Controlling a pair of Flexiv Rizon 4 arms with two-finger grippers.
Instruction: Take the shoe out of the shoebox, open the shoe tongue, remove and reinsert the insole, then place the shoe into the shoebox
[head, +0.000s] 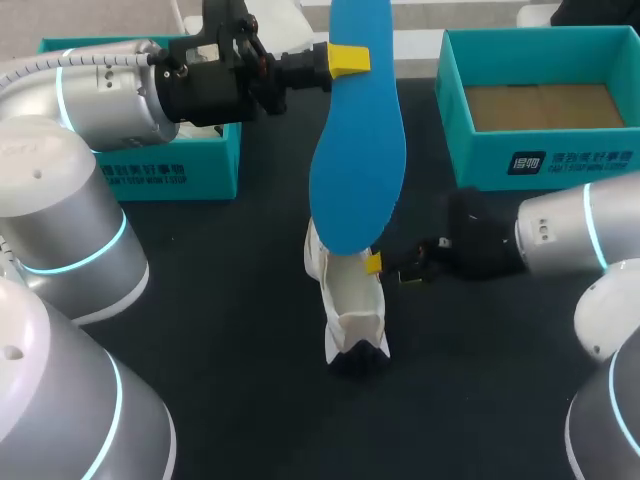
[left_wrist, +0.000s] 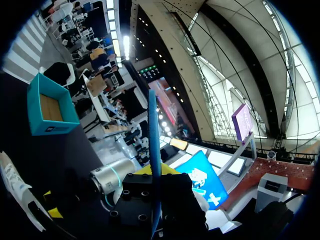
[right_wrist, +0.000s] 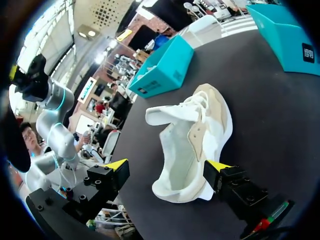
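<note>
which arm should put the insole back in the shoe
Left. The left gripper is shut on the blue insole, held on end over the white shoe. The right gripper is open near the shoe, so it probably better steadies the shoe.

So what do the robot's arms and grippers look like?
The left arm and right arm are silver-grey cylinders with glowing cyan rings at the joints; a ribbed grey hose runs along the left one. The left gripper and right gripper are black, blocky, with bright yellow tips.
</note>
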